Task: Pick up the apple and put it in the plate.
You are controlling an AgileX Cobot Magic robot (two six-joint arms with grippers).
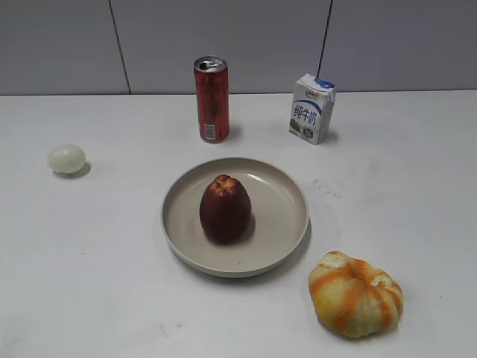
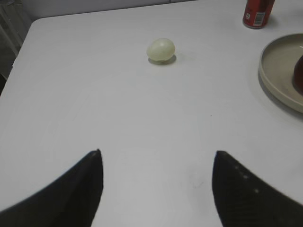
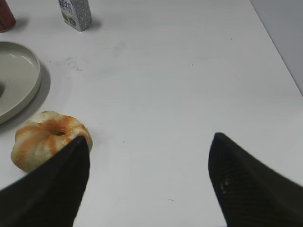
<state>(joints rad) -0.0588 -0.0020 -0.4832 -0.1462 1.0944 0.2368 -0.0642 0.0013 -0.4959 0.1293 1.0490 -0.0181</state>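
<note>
The dark maroon-red apple [image 1: 224,208] stands upright in the middle of the beige plate [image 1: 283,224] at the table's centre. In the left wrist view the plate's rim [image 2: 279,71] shows at the right edge, with a sliver of the apple [image 2: 299,74]. In the right wrist view the plate's rim [image 3: 23,80] shows at the left. My left gripper [image 2: 156,153] is open and empty over bare table, well left of the plate. My right gripper [image 3: 149,139] is open and empty over bare table, right of the plate. Neither gripper shows in the exterior view.
A pale egg [image 1: 66,159] lies at the left. A red can [image 1: 212,99] and a small milk carton [image 1: 311,109] stand behind the plate. An orange-and-yellow striped croissant-like bread roll lies at the front right, next to my right gripper's left finger [image 3: 45,139].
</note>
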